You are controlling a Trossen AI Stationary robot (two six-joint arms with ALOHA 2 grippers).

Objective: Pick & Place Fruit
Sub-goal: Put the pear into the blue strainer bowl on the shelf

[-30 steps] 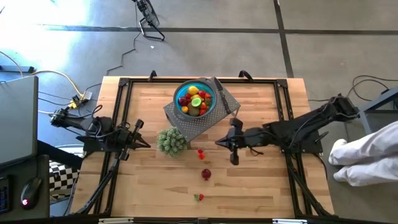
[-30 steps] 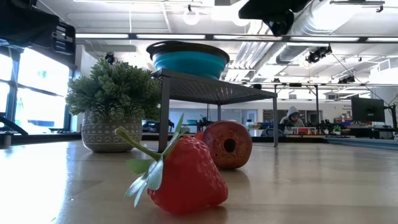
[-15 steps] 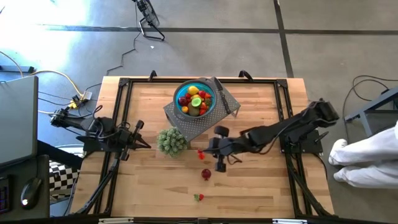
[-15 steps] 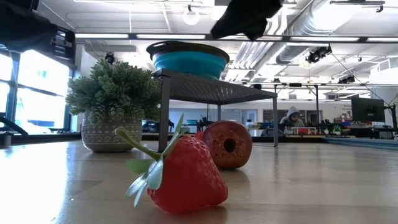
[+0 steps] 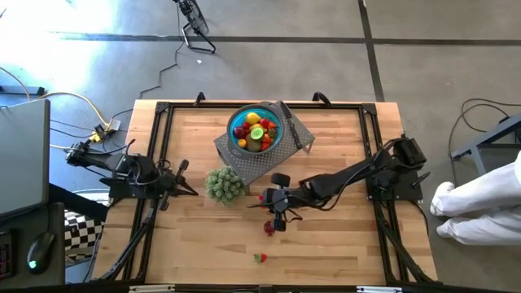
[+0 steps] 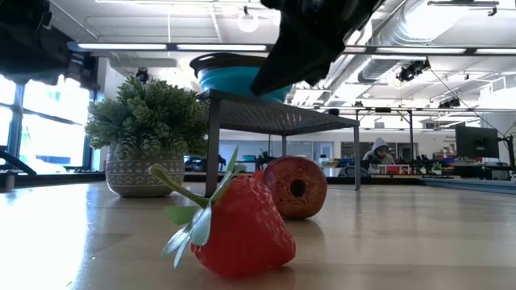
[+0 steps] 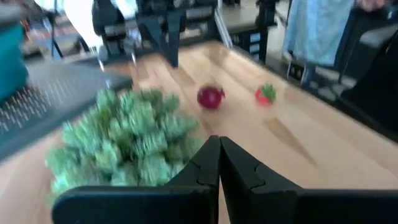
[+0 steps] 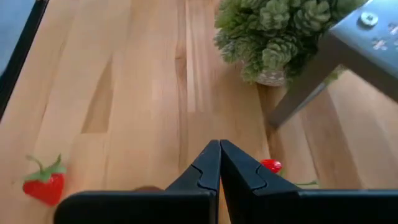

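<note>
Strawberry (image 6: 238,224) comes first for us, lying on its side on the wooden table (image 5: 342,244) closest to the front edge, with a dark red round fruit (image 6: 295,187) just behind it. We see our right gripper (image 5: 271,211) stretched out over the middle of the table, above that dark red fruit and beside a smaller red piece (image 5: 262,198) near the potted plant (image 5: 225,184); its fingers (image 8: 211,163) are pressed together and hold nothing. Our left gripper (image 5: 184,188) waits at the left side, pointed at the plant, its fingers (image 7: 211,163) likewise closed and empty. Farther back, we find the rest of the fruit heaped in the blue bowl (image 5: 274,142) on the grey mesh stand (image 5: 252,164), with a black-handled knife (image 5: 289,122) lying next to the bowl.
</note>
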